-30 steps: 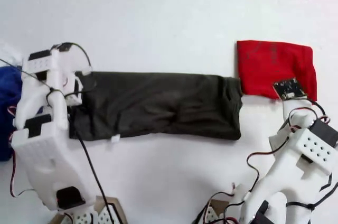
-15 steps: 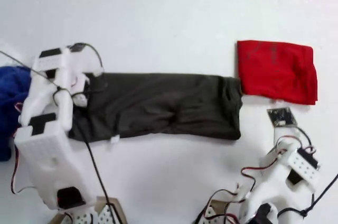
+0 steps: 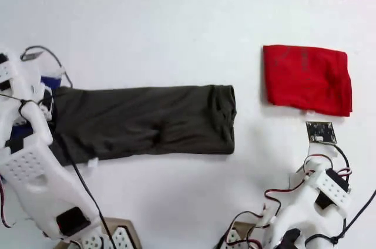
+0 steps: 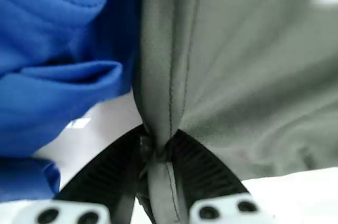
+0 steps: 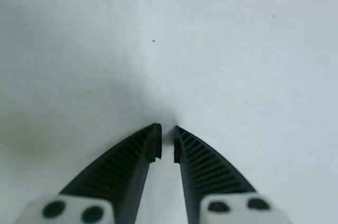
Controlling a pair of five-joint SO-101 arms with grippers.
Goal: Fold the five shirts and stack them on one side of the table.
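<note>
Pinching a fold at one end of the dark shirt (image 3: 147, 123), my left gripper (image 4: 158, 152) is clamped tight, just beside the crumpled blue shirt (image 4: 53, 49) at the left edge of the table (image 3: 176, 20). I see the dark shirt lying as a long band across the middle, with the folded red shirt (image 3: 306, 78) apart on the right. My right gripper (image 5: 167, 142) hangs over bare table, fingers nearly together, holding nothing.

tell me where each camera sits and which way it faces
High view: fixed above, looking down on the table; left arm and right arm at the near edge.
Left wrist view: wrist-mounted, facing the dark shirt pinched in the left gripper, blue shirt alongside.
Right wrist view: wrist-mounted, facing bare table past the shut right gripper.
Shared: the dark shirt, in high and left wrist views.
</note>
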